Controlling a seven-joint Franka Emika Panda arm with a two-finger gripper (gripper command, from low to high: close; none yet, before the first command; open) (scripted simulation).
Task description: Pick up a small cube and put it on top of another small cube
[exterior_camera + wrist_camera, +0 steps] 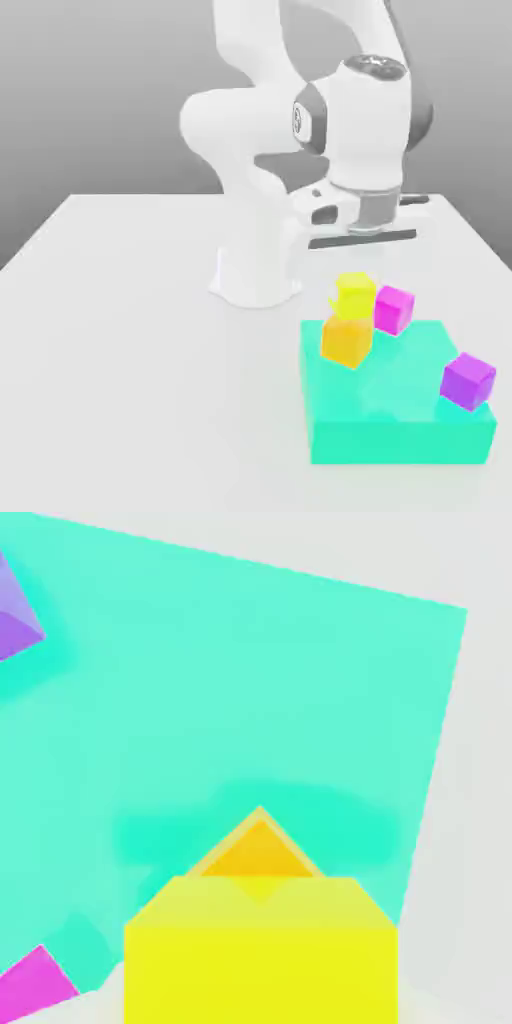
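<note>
Exterior view, then hand view: yellow stacked on amber.
In the exterior view, saw the lemon-yellow cube (pixel 355 295) sitting on top of the amber cube (pixel 346 340), a bit off to one side, both up on the teal block (pixel 400 430), with the magenta cube (pixel 393 310) just beside. Saw the gripper (pixel 362 238) hanging right above; could not tell if clenched or let go. In the hand view, looked down on the lemon-yellow cube (pixel 260 952) hiding most of the amber cube (pixel 258 852). Seemed light, hard and smooth, maybe a little slippery. Best pinched on two flat sides facing away from each other, near the middle, not on corners.
</note>
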